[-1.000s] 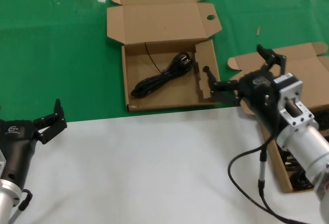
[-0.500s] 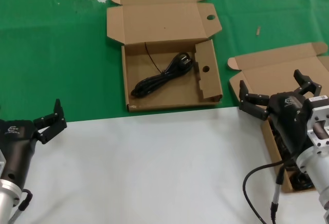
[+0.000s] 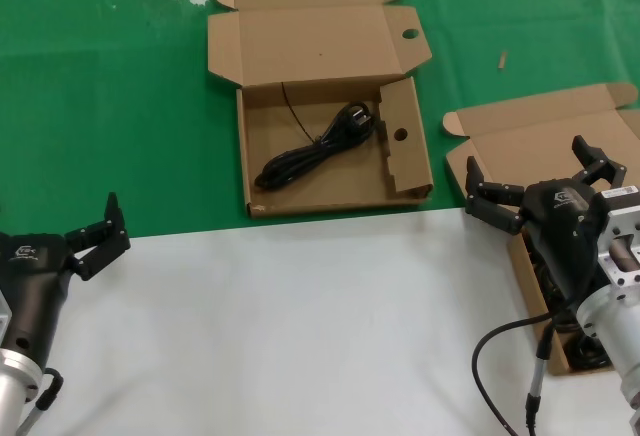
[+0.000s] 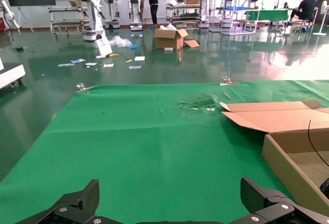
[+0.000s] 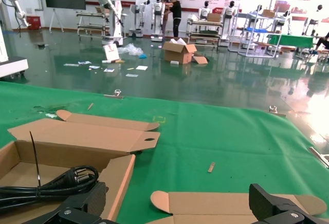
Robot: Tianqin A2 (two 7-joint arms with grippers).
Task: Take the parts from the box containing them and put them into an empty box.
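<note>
At the right edge of the head view the right tool (image 3: pixel 540 182) hovers spread wide and empty over the plain-lidded cardboard box (image 3: pixel 535 136), one black power cord (image 3: pixel 318 148) lies in the holed mailer box (image 3: pixel 330 96) at top centre, and the left tool (image 3: pixel 97 235) waits wide at lower left.

The light is bright and even, coming from above. In the head view the shadows on the green cloth (image 3: pixel 120 86) are soft and short, and the white sheet (image 3: pixel 280 326) looks a little overexposed. In both wrist views the glossy hall floor (image 5: pixel 205 82) shows strong reflections and glare. Distant people appear less sharp.
</note>
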